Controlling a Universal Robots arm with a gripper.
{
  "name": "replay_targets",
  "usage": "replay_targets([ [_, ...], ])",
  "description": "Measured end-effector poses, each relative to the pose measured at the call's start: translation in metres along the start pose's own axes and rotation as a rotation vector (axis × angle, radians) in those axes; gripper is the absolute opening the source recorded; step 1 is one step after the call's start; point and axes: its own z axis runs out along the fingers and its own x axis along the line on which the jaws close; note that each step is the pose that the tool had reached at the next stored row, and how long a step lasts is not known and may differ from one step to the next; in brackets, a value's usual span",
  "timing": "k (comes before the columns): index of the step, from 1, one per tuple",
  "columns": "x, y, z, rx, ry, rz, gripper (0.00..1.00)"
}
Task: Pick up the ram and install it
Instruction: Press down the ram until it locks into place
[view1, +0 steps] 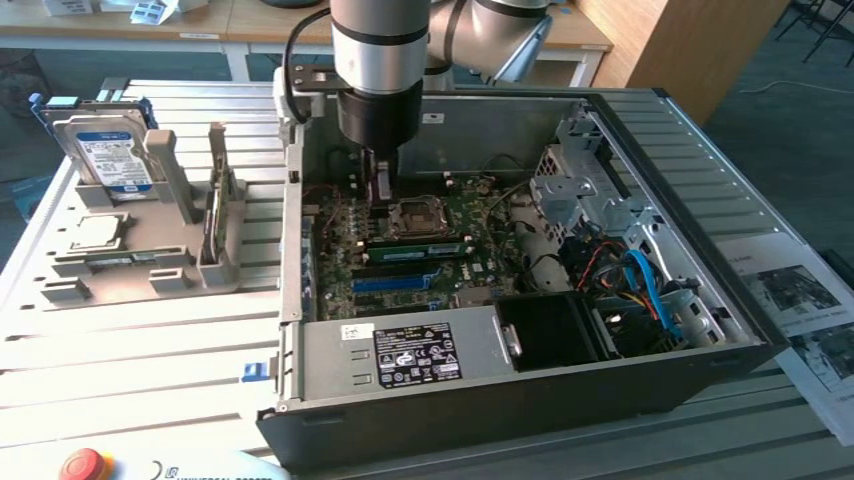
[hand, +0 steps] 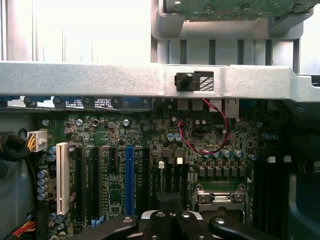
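Observation:
The ram (view1: 214, 205) stands on edge in the grey holder (view1: 134, 270) on the table, at the exterior view's left of the open computer case (view1: 534, 400). An expansion card's green board (hand: 230, 7) shows in the wrist view, beyond the case's metal rail. My gripper (view1: 382, 192) hangs inside the case, low over the motherboard (view1: 441, 260) beside the CPU socket (view1: 416, 215). The black fingers (hand: 161, 222) are shut together with nothing between them. The gripper is well apart from the ram.
A silver hard drive with a blue label (view1: 107, 150) and a small square chip (view1: 96, 232) sit in the same holder. The case holds a power supply (view1: 400, 355), a drive cage (view1: 587, 190) and loose cables (view1: 641, 285). A red wire (hand: 202, 145) loops over the board.

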Motion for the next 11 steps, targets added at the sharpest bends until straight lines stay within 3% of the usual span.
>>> replay_targets([
  [11,0.0,0.0,-0.0001,-0.0001,0.0002,0.0,0.11],
])
